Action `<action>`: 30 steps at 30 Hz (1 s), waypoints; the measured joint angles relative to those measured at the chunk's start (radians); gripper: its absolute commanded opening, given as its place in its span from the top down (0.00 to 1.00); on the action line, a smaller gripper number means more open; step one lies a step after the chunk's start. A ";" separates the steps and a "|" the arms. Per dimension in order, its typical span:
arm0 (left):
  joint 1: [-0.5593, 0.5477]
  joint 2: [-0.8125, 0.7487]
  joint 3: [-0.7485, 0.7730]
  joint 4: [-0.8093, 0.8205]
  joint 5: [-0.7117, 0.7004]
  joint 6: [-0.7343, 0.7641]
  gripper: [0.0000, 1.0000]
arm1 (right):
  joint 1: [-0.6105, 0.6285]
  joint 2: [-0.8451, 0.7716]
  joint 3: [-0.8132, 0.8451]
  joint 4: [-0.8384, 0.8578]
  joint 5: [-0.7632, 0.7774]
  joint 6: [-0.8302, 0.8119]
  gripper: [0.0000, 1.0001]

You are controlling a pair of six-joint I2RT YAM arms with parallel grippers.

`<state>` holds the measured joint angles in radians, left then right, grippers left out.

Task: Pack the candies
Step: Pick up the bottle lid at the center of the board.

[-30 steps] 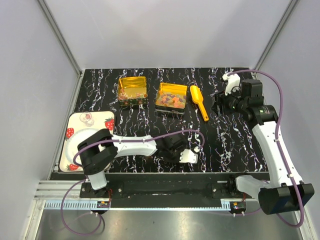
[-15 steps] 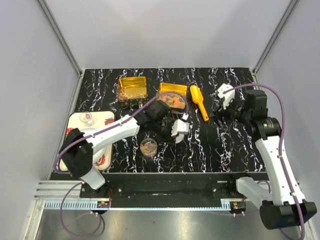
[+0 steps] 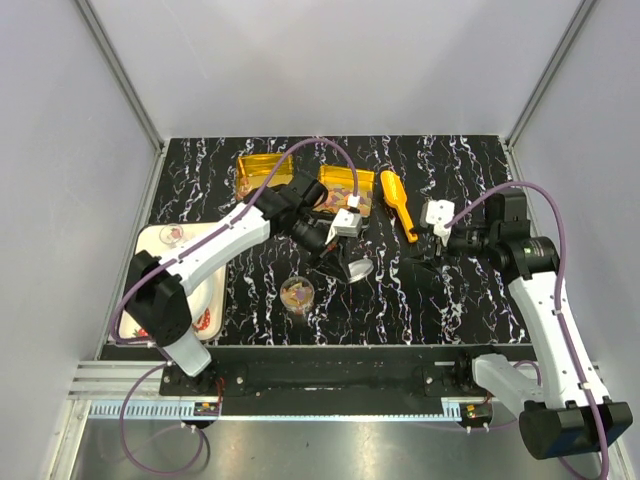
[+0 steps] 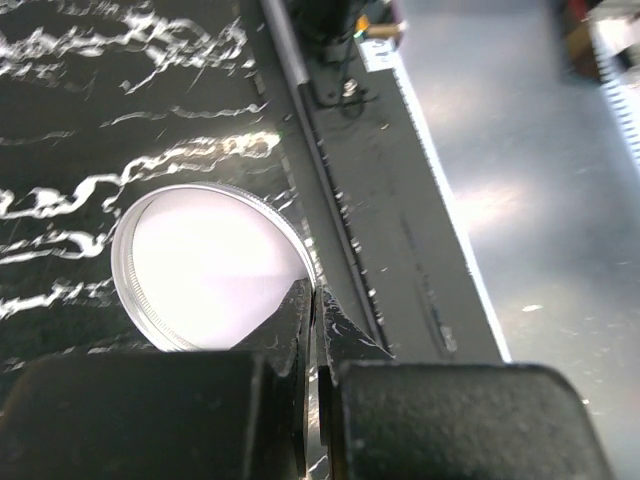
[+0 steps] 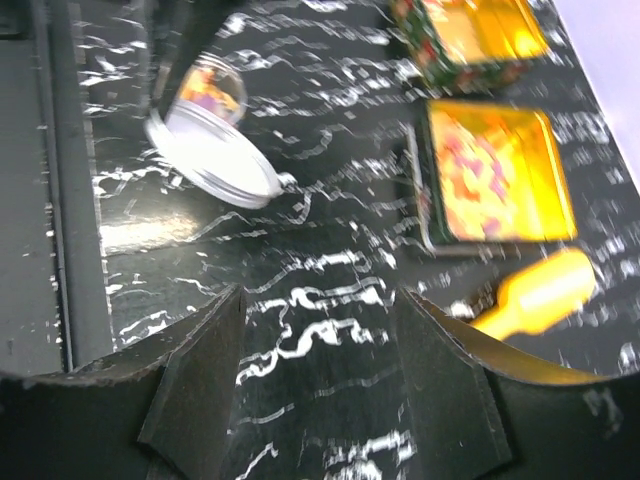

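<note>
candies in the right gold tin and a small jar, lid in the left hand

the candies (image 5: 485, 180), orange, red and yellow bits, lie packed in the right gold tin (image 5: 548, 205), which stands open toward the far side of the black marbled tabletop (image 3: 450, 180). more of them show in a small round jar (image 3: 297, 282) standing open nearer the middle of the tabletop. the left gold tin (image 3: 262, 165) stands just beside the right one, also open, with only a few pieces at its near wall.

the left hand (image 4: 315, 320) is closed tight on the rim of a round silver lid (image 4: 205, 265). the lid hangs tilted, to the right of the small jar and apart from it.

the right hand (image 5: 318, 295) hovers over bare tabletop to the right of the lid, its fingers standing moderately apart with nothing between them. a yellow-orange scoop (image 3: 398, 203) lies just right of the right gold tin, on the far side of this hand.

at the left edge a strawberry-print plate (image 3: 165, 275) carries a small glass jar (image 3: 172, 237) at its far end.
</note>
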<state>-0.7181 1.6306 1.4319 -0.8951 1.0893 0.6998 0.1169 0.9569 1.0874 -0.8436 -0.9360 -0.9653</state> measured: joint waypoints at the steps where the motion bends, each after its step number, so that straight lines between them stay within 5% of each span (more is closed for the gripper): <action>1: 0.006 0.010 0.012 -0.018 0.024 0.008 1.00 | 0.000 0.009 -0.002 -0.006 -0.026 -0.030 0.33; 13: 0.046 0.121 0.103 -0.137 0.227 0.025 1.00 | 0.042 0.080 -0.003 -0.123 -0.267 -0.346 0.30; 23: 0.050 0.132 0.131 -0.159 0.299 0.010 1.00 | 0.194 0.096 -0.095 -0.025 -0.258 -0.293 0.33; 30: 0.050 0.134 0.131 -0.159 0.322 0.006 1.00 | 0.225 0.136 -0.104 0.100 -0.233 -0.201 0.44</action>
<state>-0.6685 1.7645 1.5627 -1.0538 1.4113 0.7059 0.3424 1.0931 0.9833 -0.7437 -1.1694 -1.1660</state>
